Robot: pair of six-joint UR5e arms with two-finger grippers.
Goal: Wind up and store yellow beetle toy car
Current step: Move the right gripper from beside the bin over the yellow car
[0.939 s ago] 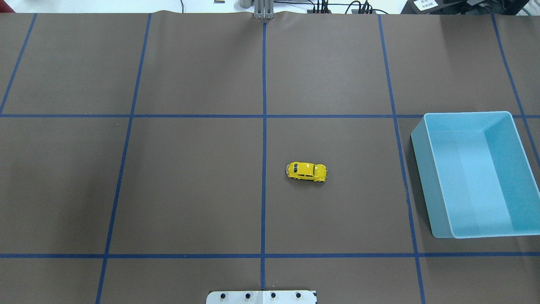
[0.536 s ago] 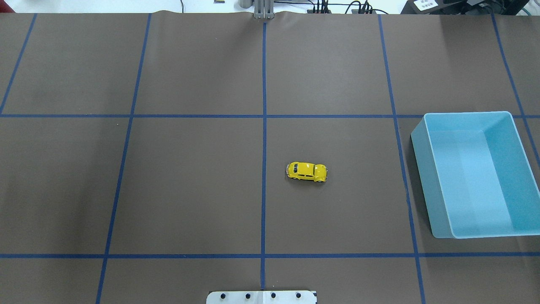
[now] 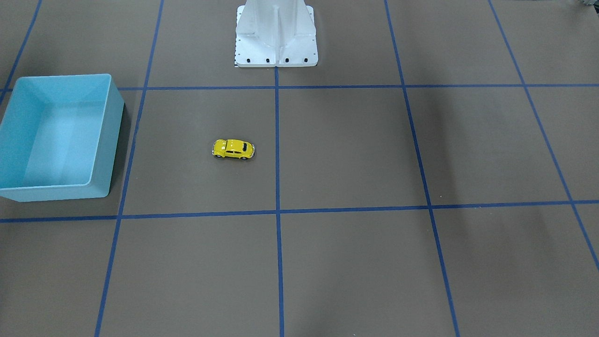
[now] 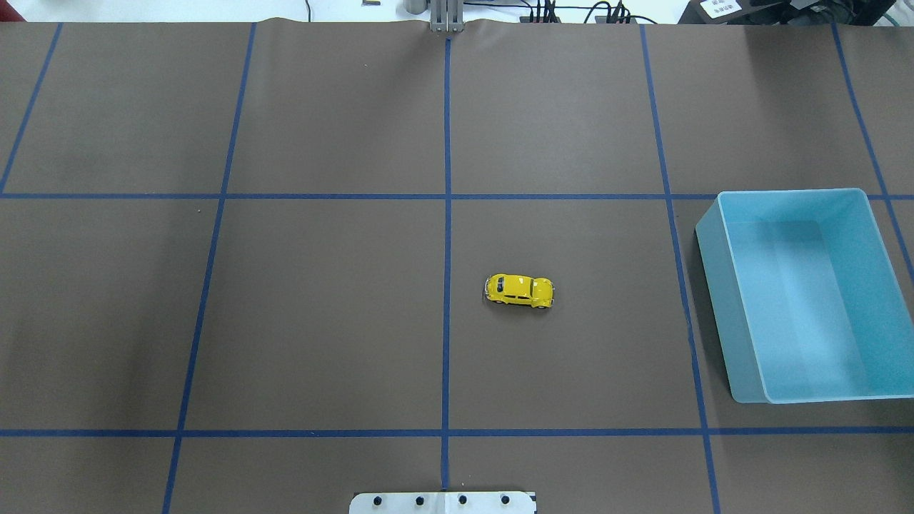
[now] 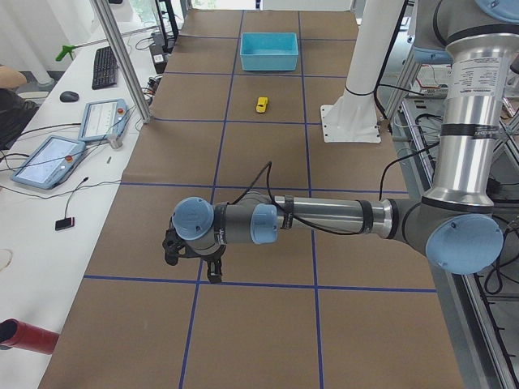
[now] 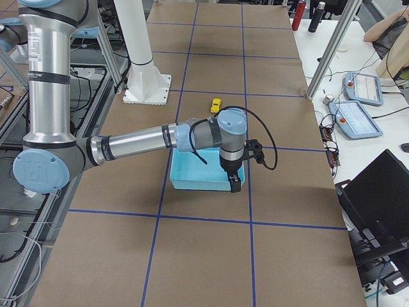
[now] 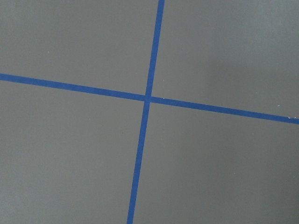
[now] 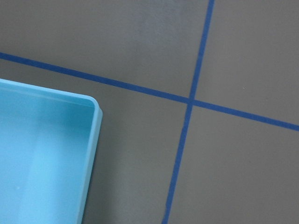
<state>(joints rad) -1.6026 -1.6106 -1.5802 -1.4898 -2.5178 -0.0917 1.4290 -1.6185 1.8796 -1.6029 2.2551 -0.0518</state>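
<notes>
counting one yellow beetle toy car [image 4: 519,290], one blue bin [image 4: 720,314]; left gripper [image 5: 193,266], right gripper [image 6: 235,183]: cannot tell.

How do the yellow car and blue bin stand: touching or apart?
Apart. The overhead view shows bare table between the yellow car and the blue bin.

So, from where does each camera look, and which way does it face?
Front-facing: across the table, facing the base, which shows.
Overhead: behind the base, looking down; its edge shows.
Left: table's left end; left arm near.
Right: table's right end; right arm near.
Left wrist: down onto blue tape; no body.
Right wrist: down onto the bin corner; no body.
Shared: four exterior views show the yellow car.
</notes>
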